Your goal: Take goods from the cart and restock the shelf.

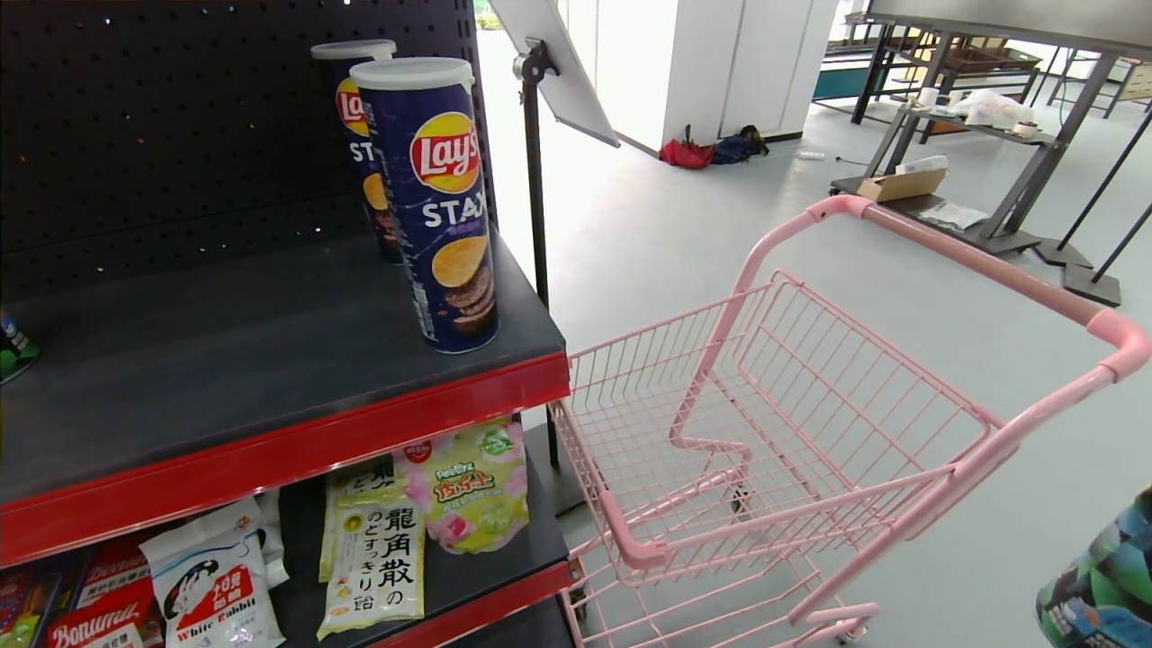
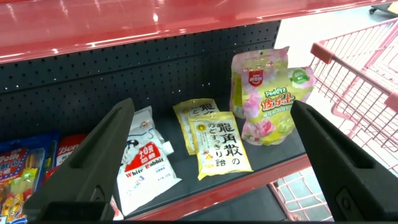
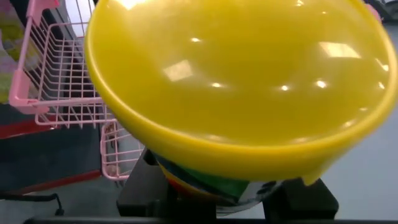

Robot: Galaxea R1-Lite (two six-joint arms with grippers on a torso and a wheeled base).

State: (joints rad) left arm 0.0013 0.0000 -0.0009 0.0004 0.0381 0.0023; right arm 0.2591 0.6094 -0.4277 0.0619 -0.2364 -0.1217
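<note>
Two tall dark-blue cans (image 1: pixel 447 202) with a round red-and-yellow logo stand upright on the upper shelf board (image 1: pixel 225 360), at the corner nearest the pink cart (image 1: pixel 621 531). The front can is close to the red edge, and open grey floor (image 1: pixel 648 216) spreads beyond the cart. On the lower board (image 1: pixel 486 576) beside the cart lie a green-pink pouch (image 2: pixel 273 99), yellow sachets (image 2: pixel 214 140) with black characters and a white bag (image 2: pixel 146 162). The left gripper (image 2: pixel 211 104) hangs before these bags with its fingers spread and nothing between them, while the right gripper (image 3: pixel 224 193) is clenched around a yellow-lidded can (image 3: pixel 236 81) just outside the cart, at its handle side.
</note>
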